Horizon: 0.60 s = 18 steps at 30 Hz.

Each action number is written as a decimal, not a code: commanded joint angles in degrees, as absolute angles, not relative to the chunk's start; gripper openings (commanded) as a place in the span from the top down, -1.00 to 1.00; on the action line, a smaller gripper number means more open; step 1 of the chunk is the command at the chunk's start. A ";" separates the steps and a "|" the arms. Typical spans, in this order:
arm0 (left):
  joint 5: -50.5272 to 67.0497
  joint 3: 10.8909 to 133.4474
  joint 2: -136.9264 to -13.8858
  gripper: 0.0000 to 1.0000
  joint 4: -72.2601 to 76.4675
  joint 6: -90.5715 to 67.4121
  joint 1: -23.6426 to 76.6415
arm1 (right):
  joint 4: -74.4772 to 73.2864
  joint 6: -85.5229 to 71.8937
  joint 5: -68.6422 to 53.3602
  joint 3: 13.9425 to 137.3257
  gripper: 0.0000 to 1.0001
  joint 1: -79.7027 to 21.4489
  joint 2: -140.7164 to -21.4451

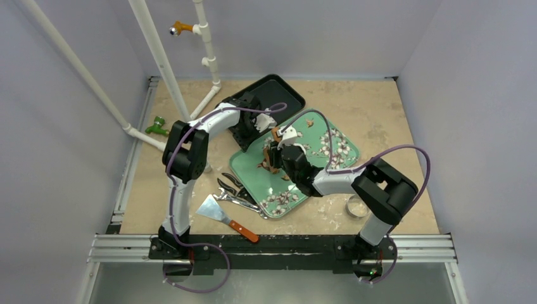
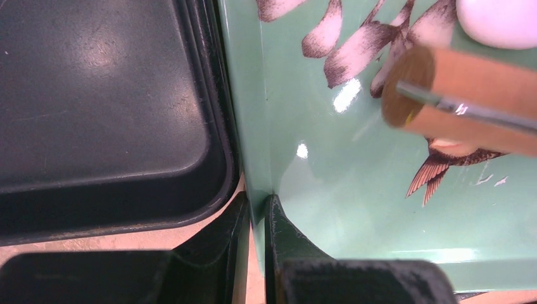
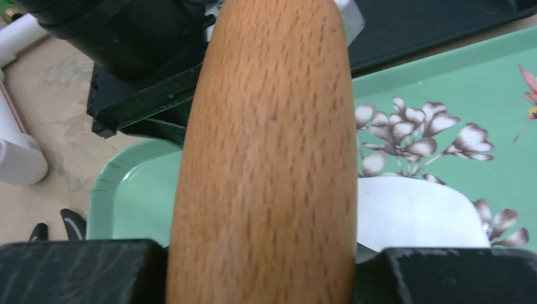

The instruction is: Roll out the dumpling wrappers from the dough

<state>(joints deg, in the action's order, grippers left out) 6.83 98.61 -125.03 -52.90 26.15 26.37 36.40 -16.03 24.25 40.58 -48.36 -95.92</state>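
So the tray [image 3: 111,190] rim is pinched by left jaws; rolling pin [image 3: 266,152] is clamped in right jaws, dough [image 3: 418,215] spotted just beside it, mid-tray side.

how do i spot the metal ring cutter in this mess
Find the green floral tray mid-table. Off its near right edge, on bare tabletop beside the right arm's elbow, stands the metal ring cutter. It's the only shiny open hoop; the scraper off the tray's left side has an orange handle.

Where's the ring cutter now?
In the top view, the metal ring cutter sits on the table just right of the green tray, beside the right arm.
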 commanded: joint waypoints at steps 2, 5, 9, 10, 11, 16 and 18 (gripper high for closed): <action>2.99 96.59 -126.08 1.00 -54.04 29.44 25.23 | 25.98 -21.24 18.23 38.03 1.00 -49.84 -98.51; 3.18 96.67 -126.24 1.00 -54.14 29.45 25.16 | 23.92 -19.60 18.30 39.38 1.00 -49.79 -95.05; 3.20 96.82 -126.26 1.00 -54.29 29.55 25.14 | 22.56 -12.98 15.55 43.91 1.00 -48.84 -88.06; 3.21 96.81 -126.29 1.00 -54.30 29.53 25.14 | 21.97 -11.38 12.89 45.76 1.00 -48.38 -86.52; 3.18 96.93 -126.30 1.00 -54.44 29.53 25.11 | 21.29 -10.35 11.95 47.42 1.00 -47.89 -85.90; 3.17 96.94 -126.40 1.00 -54.47 29.53 25.14 | 22.50 -8.31 8.36 50.17 1.00 -44.04 -80.92; 3.18 97.03 -126.39 1.00 -54.48 29.58 25.14 | 22.67 -7.39 10.23 49.51 1.00 -41.96 -80.75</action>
<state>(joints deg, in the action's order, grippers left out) 6.98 98.59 -125.03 -52.90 26.15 26.30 20.16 -11.03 10.79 46.98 -45.78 -84.09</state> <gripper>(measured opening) 0.088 0.267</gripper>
